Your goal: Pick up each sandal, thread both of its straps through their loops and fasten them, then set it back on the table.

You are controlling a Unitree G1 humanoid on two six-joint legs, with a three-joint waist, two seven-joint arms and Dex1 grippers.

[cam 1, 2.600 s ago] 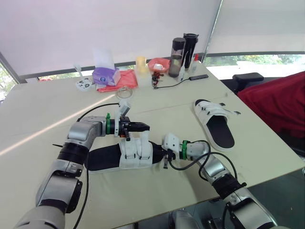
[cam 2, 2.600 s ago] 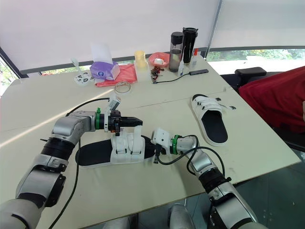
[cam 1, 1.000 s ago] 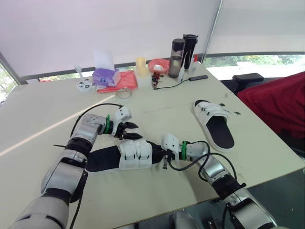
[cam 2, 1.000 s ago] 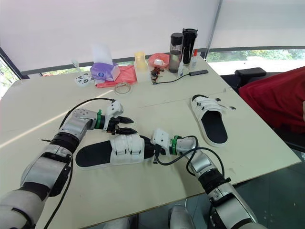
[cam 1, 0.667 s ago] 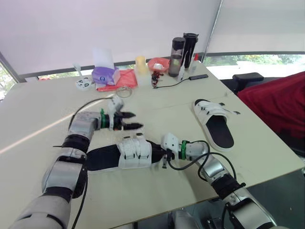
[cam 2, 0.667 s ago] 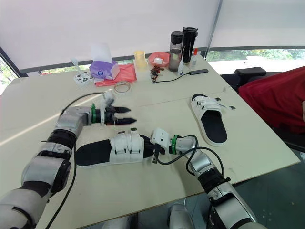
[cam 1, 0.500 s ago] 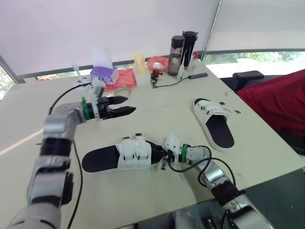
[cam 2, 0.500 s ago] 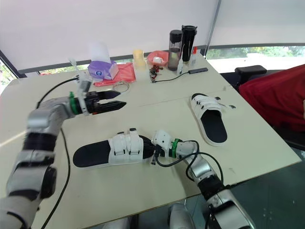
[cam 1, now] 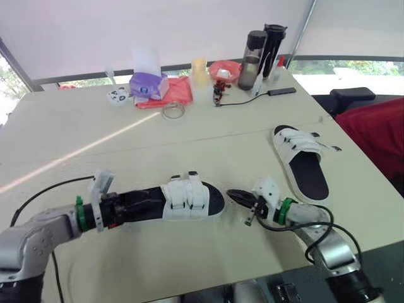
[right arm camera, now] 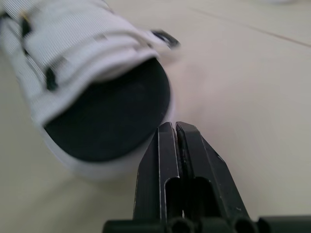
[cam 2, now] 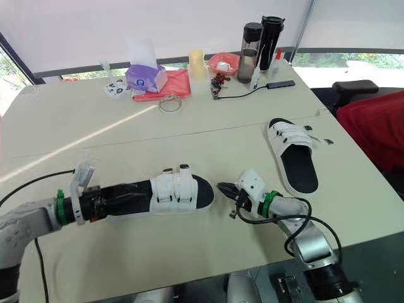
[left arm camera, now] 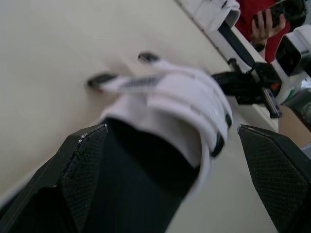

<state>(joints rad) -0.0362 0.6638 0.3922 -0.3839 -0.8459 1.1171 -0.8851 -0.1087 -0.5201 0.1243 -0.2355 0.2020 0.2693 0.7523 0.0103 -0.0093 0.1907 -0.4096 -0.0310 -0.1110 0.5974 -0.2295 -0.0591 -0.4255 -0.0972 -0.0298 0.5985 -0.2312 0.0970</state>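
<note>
Left gripper [left arm camera: 170,130], fingers spread astride the heel of the near sandal [cam 1: 189,201]; right gripper [right arm camera: 174,127], fingers together, just off its toe. With the toe unsteadied, closing may skid the sandal rightward.

Head stereo pair: high, facing forward and down over the table [cam 2: 126,126]; both eyes share the full tabletop, slightly offset sideways. Left wrist camera: low, very near the heel end of the near sandal [cam 2: 180,189], facing along it toward the right gripper [cam 2: 224,187]. Right wrist camera: at tabletop height, close on that sandal's toe, facing opposite.
</note>
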